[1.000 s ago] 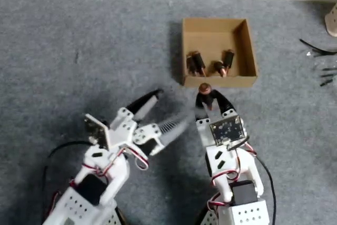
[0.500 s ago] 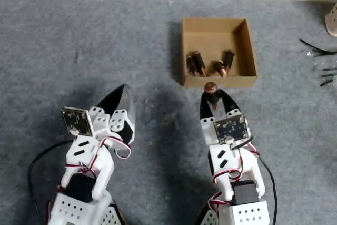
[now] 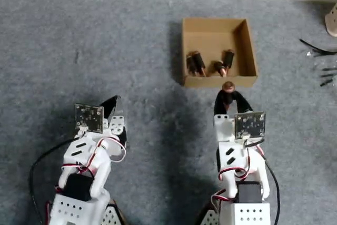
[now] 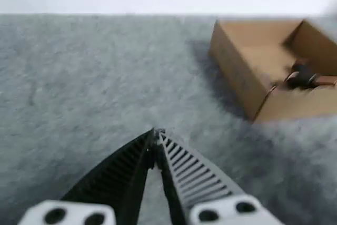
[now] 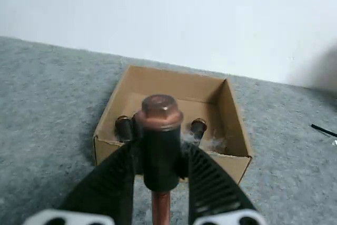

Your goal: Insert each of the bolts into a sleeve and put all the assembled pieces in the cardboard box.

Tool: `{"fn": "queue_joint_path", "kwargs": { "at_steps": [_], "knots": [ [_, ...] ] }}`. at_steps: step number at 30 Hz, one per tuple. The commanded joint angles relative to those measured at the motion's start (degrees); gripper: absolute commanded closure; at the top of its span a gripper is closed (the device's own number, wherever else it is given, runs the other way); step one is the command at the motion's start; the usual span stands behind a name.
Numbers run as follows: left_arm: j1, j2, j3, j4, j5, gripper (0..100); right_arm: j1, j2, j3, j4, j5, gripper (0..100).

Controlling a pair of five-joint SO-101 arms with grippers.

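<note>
Found the cardboard box [image 3: 213,35] open-topped on the grey carpet [image 3: 79,51], ahead of both arms and nearer the right one. Counted at least three assembled pieces [image 3: 196,62] lying on its floor, dark sleeves with copper-coloured bolt ends, clustered toward the near wall. Could not fix the exact number where two lay close together at one side. From the right wrist, saw the same box straight ahead, with two copper heads [image 5: 198,126] showing just behind its near wall. From the left wrist, caught it off to one side, with one dark piece [image 4: 303,75] visible through the open top.

Saw the right gripper [image 3: 227,97] with its jaws clamped on a black sleeve [image 5: 159,156], one finger on each side. Noted the bolt [image 5: 158,110] seated through that sleeve, hexagonal copper head at one end and shank sticking out at the other. Placed this piece just outside the box, by its near wall, head end nearest the wall.

Found the left gripper [image 4: 157,139] well apart from the box, over the carpet, jaws together at the tips.

Made out small circuit boards [image 3: 88,117] on the two wrists, markings too small to read. Spotted black ties [image 3: 316,48] lying near the carpet's far right edge.
</note>
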Motion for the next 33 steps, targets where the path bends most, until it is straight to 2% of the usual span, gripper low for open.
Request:
{"fn": "queue_joint_path", "kwargs": {
  "at_steps": [1,3,4,10,14,18,23,28,33],
  "knots": [
    [-2.51,-0.48,-2.07,1.32,-8.62,97,0.66,-0.92,7.08,-0.04,-0.44,99.4],
    [-3.56,-0.48,-1.98,1.32,-15.38,98,0.57,-0.92,6.99,-0.04,-0.44,99.4],
    [-3.56,-0.48,-1.71,1.32,-16.18,98,0.57,-0.92,6.81,-0.04,-0.44,99.4],
    [-3.65,-0.48,-1.54,1.32,-14.24,97,0.31,-0.84,6.55,-0.22,-0.26,99.4],
    [-3.65,-0.13,-1.54,1.32,-14.24,97,-1.54,-0.66,4.62,-0.13,2.9,99.4],
    [-3.56,-0.13,-1.45,1.32,-14.24,97,-2.33,4.79,-0.4,-0.48,2.81,99.4],
    [-3.56,-0.48,-0.57,1.05,-14.42,97,-2.68,22.55,-12.09,-4.97,2.37,99.4],
    [-3.65,-0.48,-0.31,1.05,-14.42,97,-2.68,47.34,-28.0,-10.33,-2.11,99.4],
    [-3.65,-0.48,-0.22,1.05,-14.42,97,-2.68,71.69,-46.55,-10.33,-7.03,99.4]
  ]
}}
